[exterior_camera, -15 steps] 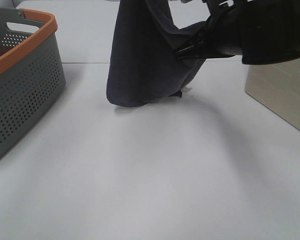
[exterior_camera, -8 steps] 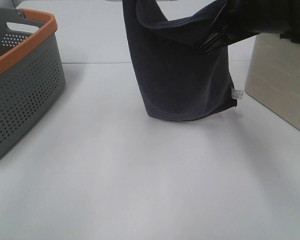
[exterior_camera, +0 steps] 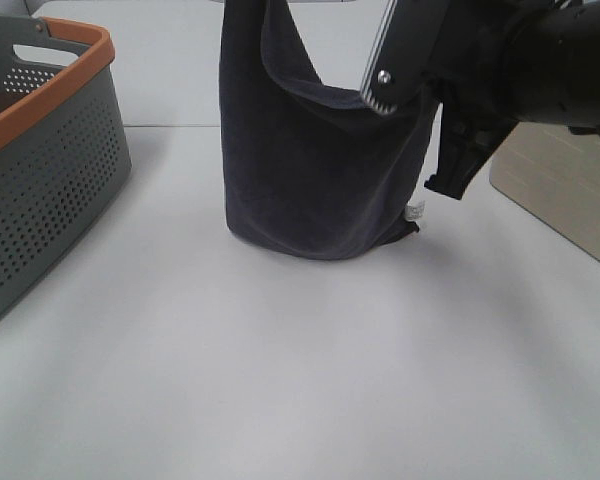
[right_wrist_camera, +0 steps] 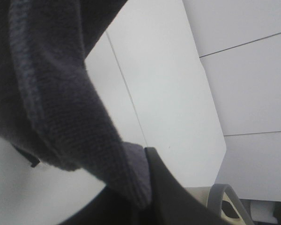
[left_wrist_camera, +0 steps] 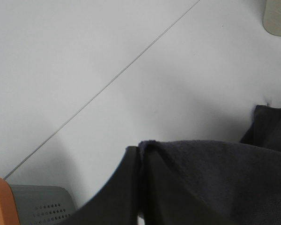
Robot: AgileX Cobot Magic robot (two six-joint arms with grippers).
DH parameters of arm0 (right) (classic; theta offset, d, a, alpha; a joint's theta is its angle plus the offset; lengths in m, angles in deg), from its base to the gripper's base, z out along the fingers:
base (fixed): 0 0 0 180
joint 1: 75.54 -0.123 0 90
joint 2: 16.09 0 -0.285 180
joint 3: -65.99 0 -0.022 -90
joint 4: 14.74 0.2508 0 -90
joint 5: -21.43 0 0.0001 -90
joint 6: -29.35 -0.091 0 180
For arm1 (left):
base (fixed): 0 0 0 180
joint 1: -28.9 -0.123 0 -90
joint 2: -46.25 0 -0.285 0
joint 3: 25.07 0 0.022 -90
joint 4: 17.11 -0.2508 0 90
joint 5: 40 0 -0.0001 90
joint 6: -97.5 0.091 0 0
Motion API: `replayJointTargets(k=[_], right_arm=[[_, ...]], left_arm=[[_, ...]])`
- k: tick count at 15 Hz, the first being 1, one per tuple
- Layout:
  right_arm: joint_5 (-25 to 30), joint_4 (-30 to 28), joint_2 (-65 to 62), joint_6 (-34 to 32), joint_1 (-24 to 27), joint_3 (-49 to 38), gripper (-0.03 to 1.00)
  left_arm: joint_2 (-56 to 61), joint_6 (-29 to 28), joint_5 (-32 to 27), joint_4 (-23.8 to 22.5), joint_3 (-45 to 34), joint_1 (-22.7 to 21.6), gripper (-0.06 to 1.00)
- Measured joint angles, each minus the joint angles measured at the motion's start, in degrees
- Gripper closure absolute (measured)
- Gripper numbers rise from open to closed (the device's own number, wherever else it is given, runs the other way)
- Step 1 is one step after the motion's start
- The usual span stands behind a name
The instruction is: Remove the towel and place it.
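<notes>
Jaws on both arms are pinched shut on the towel (exterior_camera: 320, 170), which we hold hanging at upper centre, bottom fold clear of the tabletop (exterior_camera: 280, 380): removal looks done, laying down and release remain.

I see the towel (exterior_camera: 310, 170) at 12 o'clock, hanging in a sagging loop, its lower fold above the white table (exterior_camera: 300, 380). Its upper left end runs out of frame. The right gripper (exterior_camera: 383, 92) enters from 1 o'clock, closed on the towel's upper right edge. A small white tag (exterior_camera: 415, 210) shows at the lower right corner. The grey basket (exterior_camera: 50, 170), orange-rimmed, stands at 9 o'clock, well apart. A beige panel (exterior_camera: 570, 195) lies at 3 o'clock.
</notes>
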Motion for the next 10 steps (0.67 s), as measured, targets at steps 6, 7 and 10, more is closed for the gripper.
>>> replayJointTargets(k=[6, 7, 10], right_arm=[[11.12, -0.06, -0.17, 0.69, 0.0, -7.05, 0.97], [13.92, -0.06, -0.17, -1.95, 0.0, -7.79, 0.97], [22.98, -0.11, -0.17, -13.18, 0.0, -8.25, 0.97]], left_arm=[[0.0, -2.69, -0.23, 2.58, 0.0, 0.0, 0.94], [0.0, -2.86, -0.34, 2.64, 0.0, 0.0, 0.94], [0.0, -3.09, -1.09, 2.75, 0.0, 0.0, 0.94]])
